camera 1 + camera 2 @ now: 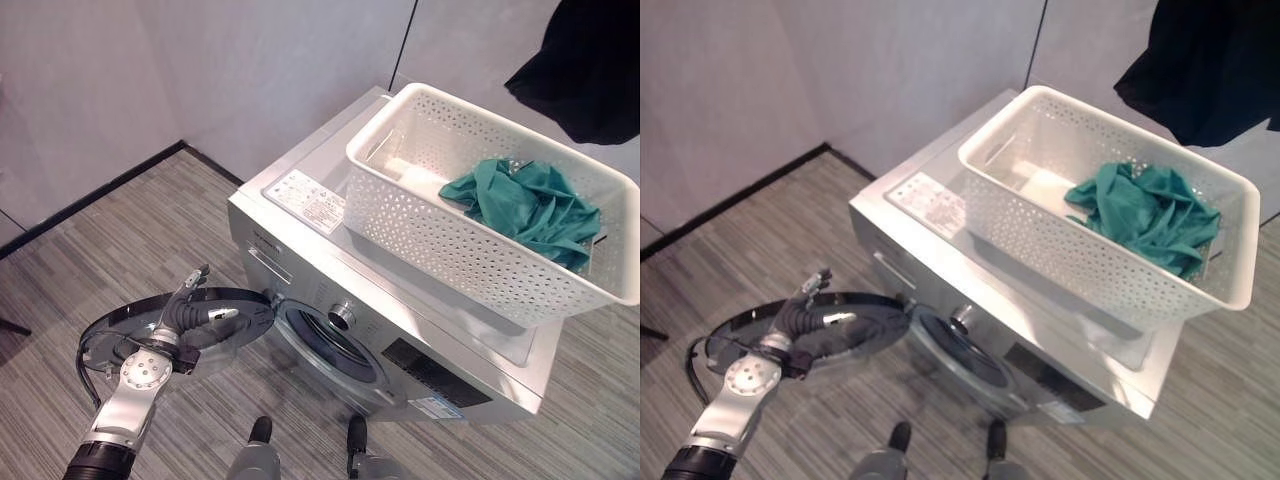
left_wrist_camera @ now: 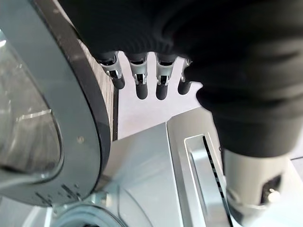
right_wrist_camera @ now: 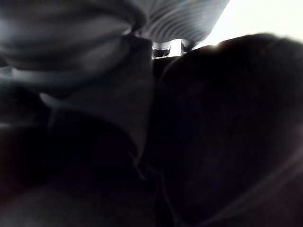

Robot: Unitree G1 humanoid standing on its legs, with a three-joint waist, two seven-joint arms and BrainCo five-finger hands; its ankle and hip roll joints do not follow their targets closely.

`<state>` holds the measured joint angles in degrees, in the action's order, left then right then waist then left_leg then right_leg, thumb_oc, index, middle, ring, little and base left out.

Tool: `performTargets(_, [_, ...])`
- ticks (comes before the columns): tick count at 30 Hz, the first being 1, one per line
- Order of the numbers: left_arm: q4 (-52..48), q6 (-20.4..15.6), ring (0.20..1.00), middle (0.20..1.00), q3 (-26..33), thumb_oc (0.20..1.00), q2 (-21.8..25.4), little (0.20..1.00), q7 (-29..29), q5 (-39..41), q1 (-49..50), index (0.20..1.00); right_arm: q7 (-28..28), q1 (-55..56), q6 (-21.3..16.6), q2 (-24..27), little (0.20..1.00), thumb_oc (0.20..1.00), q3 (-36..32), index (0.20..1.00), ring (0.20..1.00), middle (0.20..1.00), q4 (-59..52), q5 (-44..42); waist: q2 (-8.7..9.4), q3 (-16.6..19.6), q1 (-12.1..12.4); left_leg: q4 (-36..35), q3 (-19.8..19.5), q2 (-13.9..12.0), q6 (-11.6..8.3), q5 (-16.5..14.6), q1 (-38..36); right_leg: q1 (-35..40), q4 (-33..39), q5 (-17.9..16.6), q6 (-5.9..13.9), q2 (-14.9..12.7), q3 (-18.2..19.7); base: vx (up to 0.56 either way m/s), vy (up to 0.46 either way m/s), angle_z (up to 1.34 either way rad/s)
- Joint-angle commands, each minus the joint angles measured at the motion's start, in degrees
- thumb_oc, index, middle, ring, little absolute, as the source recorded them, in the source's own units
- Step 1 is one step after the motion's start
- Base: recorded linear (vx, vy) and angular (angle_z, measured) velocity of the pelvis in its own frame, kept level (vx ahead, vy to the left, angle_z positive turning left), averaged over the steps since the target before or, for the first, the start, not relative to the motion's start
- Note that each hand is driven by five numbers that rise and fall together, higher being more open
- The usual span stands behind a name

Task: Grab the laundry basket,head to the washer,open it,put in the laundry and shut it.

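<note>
Washer door (image 1: 205, 325) held wide by left hand (image 1: 190, 318), fingers relaxed, nothing gripped; right hand closed on dark garment; door may swing shut if released before green cloth (image 1: 528, 208) in basket (image 1: 440, 235) is loaded.

the head views are evenly and softly lit from above, with pale walls (image 1: 200, 70) and no hard shadows. the washer (image 1: 400, 330) top carries a mild sheen, and the open glass door (image 1: 190, 330) shows faint reflections. a dark garment (image 1: 585, 60) at the upper right reads as a flat black mass. the left wrist view is bright, the near door rim and the left hand (image 2: 147, 80) soft with closeness. the right wrist view is very dark and blurred, with one blown-out white patch at a corner.
</note>
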<state>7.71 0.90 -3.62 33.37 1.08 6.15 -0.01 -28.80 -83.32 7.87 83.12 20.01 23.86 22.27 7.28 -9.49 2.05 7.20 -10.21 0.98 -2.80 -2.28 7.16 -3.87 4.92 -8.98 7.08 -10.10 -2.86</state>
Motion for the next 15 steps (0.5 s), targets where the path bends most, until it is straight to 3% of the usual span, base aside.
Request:
performTargets(1, [-2.9, -3.2, 1.000, 1.000, 1.8, 1.000, 4.2, 1.000, 0.9, -1.4, -0.1, 1.000, -2.1, 0.2, 1.9, 1.2, 0.200, 0.200, -2.1, 0.200, 0.200, 0.200, -0.3, -0.2, 2.76, 1.8, -0.5, 6.0, -0.3, 0.3, 3.30, -13.2, -0.9, -0.8, -5.7, -1.1, 5.17, -7.4, 1.3, -0.09, 0.122, -0.38])
performTargets(5, [-2.8, -3.1, 1.000, 1.000, 3.2, 1.000, 4.7, 1.000, 1.5, -1.2, 0.7, 1.000, -2.0, 2.2, 1.9, 0.6, 0.200, 0.200, -3.4, 0.200, 0.200, 0.200, -1.1, -0.2, 2.10, 0.8, -0.5, 6.3, 1.8, 0.3, 4.46, -12.9, -1.1, -2.0, -7.1, -0.8, 4.73, -7.0, 0.7, -0.12, 0.121, -0.42])
performTargets(7, [-2.8, -3.2, 1.000, 1.000, 4.4, 1.000, 4.1, 1.000, 2.4, -0.3, 1.3, 1.000, -1.8, 4.4, 1.7, -1.7, 0.200, 0.200, -5.1, 0.200, 0.200, 0.200, -3.3, 0.6, 0.23, -0.1, -0.1, 6.0, 3.9, -0.1, 5.56, -11.5, -0.7, -1.9, -11.3, 3.4, 3.20, -5.3, -2.3, -0.22, 0.178, -0.58])
performTargets(8, [-2.8, -3.2, 1.000, 1.000, 4.4, 1.000, 4.1, 1.000, 2.5, -0.3, 1.3, 1.000, -1.7, 4.9, 1.8, -1.8, 0.200, 0.200, -5.5, 0.200, 0.200, 0.200, -3.5, 0.8, 0.19, -0.2, -0.1, 5.9, 4.0, -0.3, 5.50, -11.6, -0.9, -2.0, -11.9, 3.8, 3.05, -5.2, -2.2, -0.16, 0.161, -0.92])
performTargets(10, [-3.0, -4.0, 1.000, 1.000, 4.7, 1.000, 3.2, 1.000, 2.8, 1.1, 1.6, 1.000, -2.0, 9.2, 1.4, -4.0, 0.200, 0.200, -8.8, 0.200, 0.200, 0.200, -6.9, 3.2, -1.36, 0.0, 0.5, 4.5, 5.6, -0.7, 6.42, -10.0, -1.1, -0.9, -18.6, 9.8, 1.61, -2.0, -3.8, -0.14, 0.148, -0.91])
performTargets(11, [-3.0, -4.1, 1.000, 1.000, 4.7, 1.000, 3.2, 1.000, 2.9, 1.2, 1.6, 1.000, -1.9, 9.8, 1.5, -4.1, 0.200, 0.200, -9.4, 0.200, 0.200, 0.200, -7.2, 3.4, -1.22, 0.0, 0.5, 4.4, 5.7, -0.7, 6.37, -9.6, -1.1, -1.2, -18.9, 9.7, 1.48, -2.1, -3.7, -0.12, 0.099, -0.55])
performTargets(12, [-3.1, -5.2, 1.000, 1.000, 4.5, 1.000, 2.6, 1.000, 2.9, 2.3, 1.7, 1.000, -1.9, 13.7, 0.8, -5.6, 0.200, 0.200, -12.7, 0.200, 0.200, 0.200, -9.9, 4.8, -1.35, 0.6, 1.0, 3.4, 6.7, -0.6, 6.72, -8.5, -1.0, -0.2, -22.6, 13.3, 0.75, -0.3, -4.5, -0.10, 0.067, -0.46])
performTargets(15, [-4.3, -6.7, 1.000, 1.000, 4.1, 1.000, 2.6, 1.000, 3.4, 2.8, 1.6, 1.000, -2.5, 18.0, -0.2, -8.1, 0.200, 0.200, -16.3, 0.200, 0.200, 0.200, -12.5, 6.0, -0.21, 1.9, 2.5, 3.0, 8.1, 0.2, 6.95, -7.4, 0.0, 3.3, -24.3, 16.7, 0.43, 1.7, -5.8, -0.12, 0.022, -0.48])
